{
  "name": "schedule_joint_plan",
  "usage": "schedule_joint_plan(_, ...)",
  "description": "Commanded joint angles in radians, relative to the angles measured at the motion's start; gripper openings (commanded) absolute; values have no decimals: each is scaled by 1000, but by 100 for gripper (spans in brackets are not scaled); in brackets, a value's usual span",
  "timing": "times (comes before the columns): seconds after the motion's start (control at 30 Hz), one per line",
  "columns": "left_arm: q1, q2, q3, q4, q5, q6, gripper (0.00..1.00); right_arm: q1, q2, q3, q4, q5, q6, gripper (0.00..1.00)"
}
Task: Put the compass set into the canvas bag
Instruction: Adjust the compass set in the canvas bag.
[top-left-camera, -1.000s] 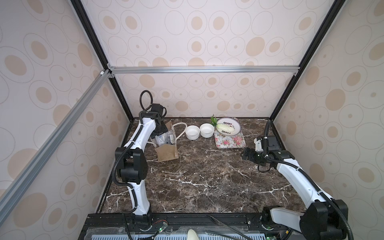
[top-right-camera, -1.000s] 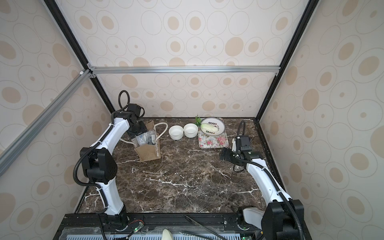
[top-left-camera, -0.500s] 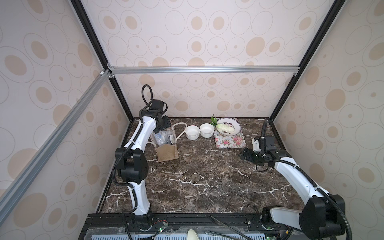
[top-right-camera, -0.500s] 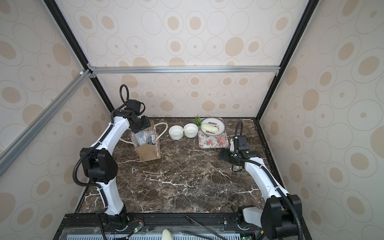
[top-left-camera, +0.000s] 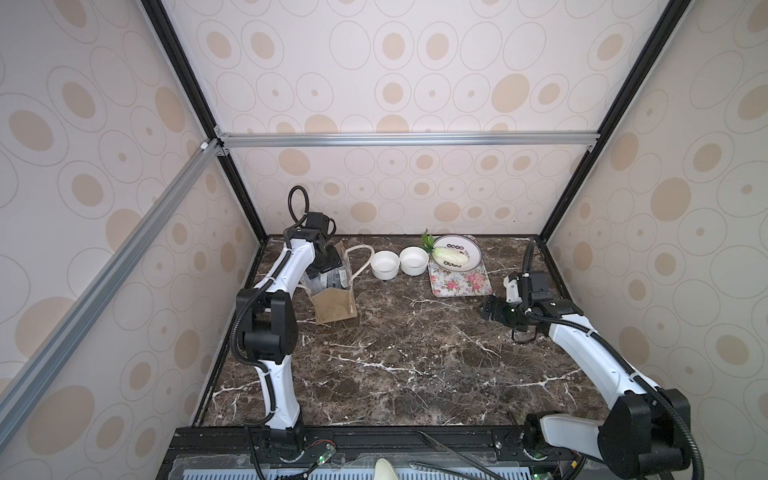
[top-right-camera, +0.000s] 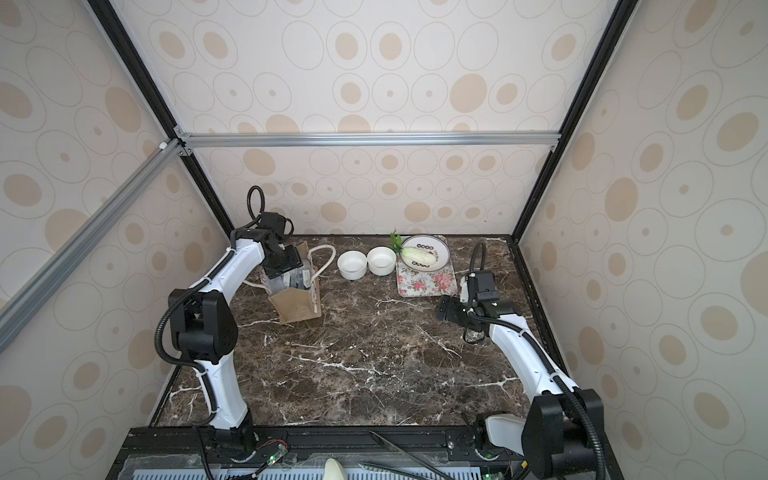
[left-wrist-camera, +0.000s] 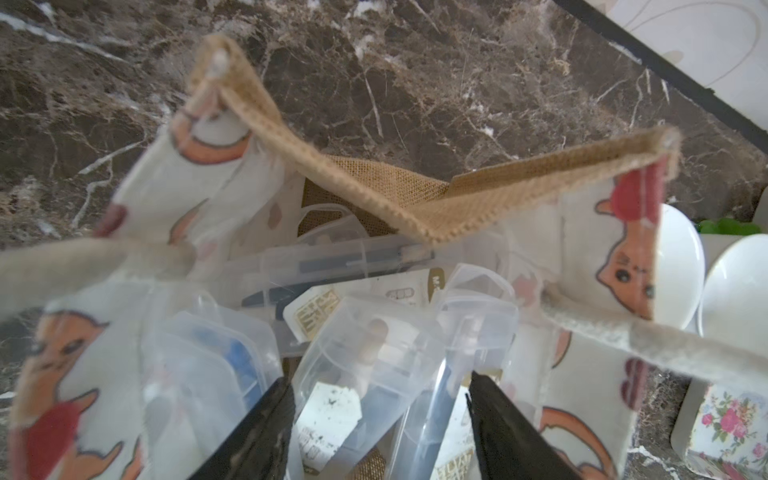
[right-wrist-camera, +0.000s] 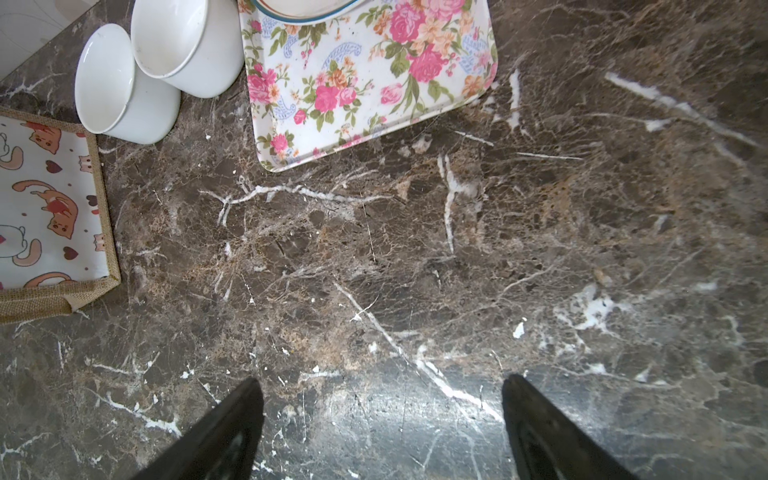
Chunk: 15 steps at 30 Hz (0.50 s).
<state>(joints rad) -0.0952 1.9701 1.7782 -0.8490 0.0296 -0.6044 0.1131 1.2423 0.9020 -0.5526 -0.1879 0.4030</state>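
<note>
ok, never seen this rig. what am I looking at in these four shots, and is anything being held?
Two white robot arms stand at a marble table, each ending in a two-fingered gripper. The two wide pictures are near-identical shots from one overhead stereo camera. The two close-ups come from cameras on the wrists. On the table are a canvas bag, two white bowls, a floral tray and a plate holding a pale vegetable. The left gripper is part open and empty, above the clear plastic cases inside the bag's mouth. The right gripper is open and empty above the table.
</note>
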Motion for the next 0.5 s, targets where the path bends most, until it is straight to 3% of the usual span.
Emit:
schedule_joint_plan(0.0, 8, -70, -5, 32, 16, 27, 67, 8, 14, 3, -1, -8, 2, 92)
schedule_joint_plan(0.17, -18, -194, 24, 124, 58, 80, 69, 10, 3, 20, -23, 29, -27, 92)
schedule_joint_plan(0.3, -18, -326, -18, 202, 14, 149, 72, 10, 10, 49, -41, 68, -64, 92)
schedule_joint_plan(0.47, -14, -610, -330, 425, -216, 268, 89, 8, 1, 58, -5, 145, -109, 96)
